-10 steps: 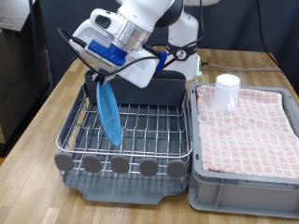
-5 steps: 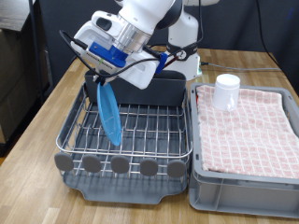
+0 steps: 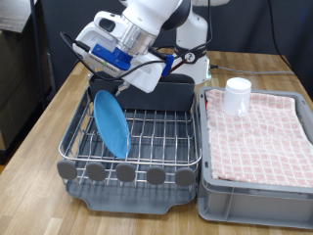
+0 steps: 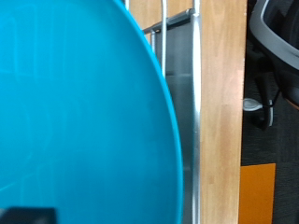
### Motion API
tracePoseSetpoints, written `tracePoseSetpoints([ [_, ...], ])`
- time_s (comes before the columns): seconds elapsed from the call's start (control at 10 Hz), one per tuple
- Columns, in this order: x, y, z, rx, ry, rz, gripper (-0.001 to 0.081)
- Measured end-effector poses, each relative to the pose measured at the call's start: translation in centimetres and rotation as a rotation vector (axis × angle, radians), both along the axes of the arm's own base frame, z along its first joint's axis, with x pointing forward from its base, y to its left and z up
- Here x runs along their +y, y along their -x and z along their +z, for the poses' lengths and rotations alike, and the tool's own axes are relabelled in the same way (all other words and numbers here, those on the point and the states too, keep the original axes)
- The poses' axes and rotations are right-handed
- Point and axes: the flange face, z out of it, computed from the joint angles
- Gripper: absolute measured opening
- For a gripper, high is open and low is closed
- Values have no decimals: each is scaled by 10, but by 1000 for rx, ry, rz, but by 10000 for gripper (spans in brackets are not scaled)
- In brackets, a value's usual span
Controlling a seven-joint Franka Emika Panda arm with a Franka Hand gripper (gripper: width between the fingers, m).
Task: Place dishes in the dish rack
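The light-blue plate (image 3: 111, 125) stands on edge in the dish rack (image 3: 161, 137), at the rack's side on the exterior view's left. It leans sideways with its face showing. My gripper (image 3: 103, 86) is just above the plate's top edge, and the plate no longer hangs edge-on from it. In the wrist view the plate's face (image 4: 84, 112) fills most of the picture, beside the rack's wire rim (image 4: 194, 140). The small white cup (image 3: 237, 96) stands upside down on the pink checked cloth. The wooden spoon is out of view.
The grey caddy (image 3: 164, 96) sits at the rack's back. A light grey crate (image 3: 256, 186) lined with pink checked cloth stands to the rack's right in the exterior view. My white arm base stands at the back of the wooden table (image 3: 44, 127).
The plate has tipped from edge-on under the gripper to leaning sideways in the rack with its face showing. The arm has barely moved.
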Motion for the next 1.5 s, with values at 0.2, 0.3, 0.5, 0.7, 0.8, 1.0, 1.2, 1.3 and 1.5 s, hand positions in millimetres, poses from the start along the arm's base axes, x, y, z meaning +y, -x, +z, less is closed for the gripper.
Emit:
tracePoseSetpoints([
  [0.2, -1, -2, 8, 17, -49, 18, 722],
  [0.3, -2, -2, 14, 21, -93, 26, 722],
  [0.5, -5, -1, 28, 29, -174, 38, 787],
  [0.7, -6, 5, 45, 36, -198, 35, 800],
  [0.8, -6, 7, 56, 35, -200, 31, 803],
  [1.0, -4, 11, 76, 28, -189, 67, 803],
  [1.2, -2, 9, 73, 53, -202, 72, 803],
  [1.3, 8, 6, 77, 96, -235, 92, 803],
  [1.5, 44, -3, 89, 175, -339, 84, 803],
])
